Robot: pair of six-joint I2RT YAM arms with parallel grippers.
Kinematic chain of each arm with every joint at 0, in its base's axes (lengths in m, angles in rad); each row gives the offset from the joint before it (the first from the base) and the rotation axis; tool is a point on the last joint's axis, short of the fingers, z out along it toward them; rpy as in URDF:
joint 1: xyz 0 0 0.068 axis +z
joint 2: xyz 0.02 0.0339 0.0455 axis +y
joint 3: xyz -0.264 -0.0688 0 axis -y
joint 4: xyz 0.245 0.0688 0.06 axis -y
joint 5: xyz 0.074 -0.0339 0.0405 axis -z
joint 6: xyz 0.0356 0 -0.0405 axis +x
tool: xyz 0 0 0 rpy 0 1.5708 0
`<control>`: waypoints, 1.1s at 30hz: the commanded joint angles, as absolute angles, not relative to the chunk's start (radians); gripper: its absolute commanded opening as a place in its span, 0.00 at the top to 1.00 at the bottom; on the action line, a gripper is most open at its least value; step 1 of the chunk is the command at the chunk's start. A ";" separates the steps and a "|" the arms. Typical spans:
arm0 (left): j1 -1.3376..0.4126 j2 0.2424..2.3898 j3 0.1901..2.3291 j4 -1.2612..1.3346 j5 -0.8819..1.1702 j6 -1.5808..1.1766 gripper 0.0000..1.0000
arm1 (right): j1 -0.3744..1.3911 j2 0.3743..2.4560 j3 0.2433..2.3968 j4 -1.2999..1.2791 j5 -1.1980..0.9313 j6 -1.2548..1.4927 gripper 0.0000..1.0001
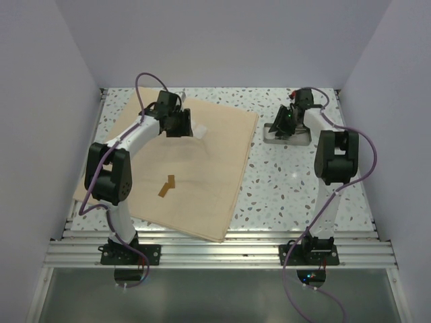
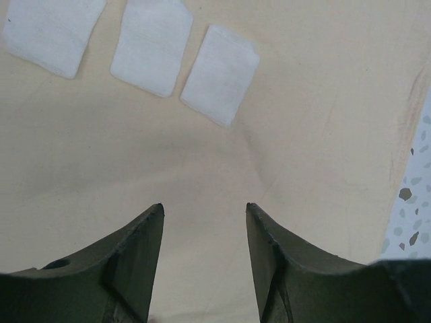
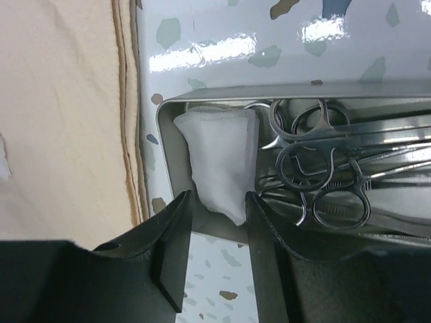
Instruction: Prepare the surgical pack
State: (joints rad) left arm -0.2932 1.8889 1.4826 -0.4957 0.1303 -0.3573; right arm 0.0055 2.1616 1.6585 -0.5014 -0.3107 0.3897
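Observation:
The tan fabric sheet [image 1: 202, 168] of the surgical pack lies spread over the left half of the table. My left gripper [image 1: 180, 124] hovers above its far part, open [image 2: 204, 207] with only bare cloth [image 2: 202, 155] between the fingers. Three white gauze squares [image 2: 151, 44] lie in a row on the cloth ahead of it. At the back right, my right gripper [image 1: 283, 121] hangs over the grey tray [image 1: 287, 138]. Its jaws stand open [image 3: 219, 195], with the lower corner of a folded gauze [image 3: 219, 158] just ahead of the tips. Steel ring-handled instruments [image 3: 323, 175] lie beside that gauze.
The tray's rim [image 3: 350, 91] sits close to the sheet's right edge [image 3: 124, 121], a strip of speckled table [image 1: 289, 182] between them. Two small brown strips lie mid-sheet. White walls enclose three sides; aluminium rails [image 1: 215, 252] run along the near edge.

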 commanded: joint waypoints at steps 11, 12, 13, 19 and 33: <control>-0.201 1.914 1.603 -0.543 0.032 -0.305 0.34 | 0.046 1.950 1.724 -0.729 -0.216 0.448 0.59; -0.195 1.920 1.612 -0.535 0.034 -0.295 0.33 | 0.072 1.938 1.717 -0.718 -0.224 0.456 0.59; -0.183 1.936 1.629 -0.526 0.057 -0.263 0.33 | 0.101 1.934 1.712 -0.709 -0.229 0.460 0.59; -0.155 2.055 1.745 -0.509 0.077 -0.102 0.30 | 0.288 1.951 1.701 -0.625 -0.358 0.517 0.59; -0.049 2.305 1.928 -0.483 0.296 0.034 0.35 | 0.305 2.020 1.698 -0.609 -0.468 0.529 0.60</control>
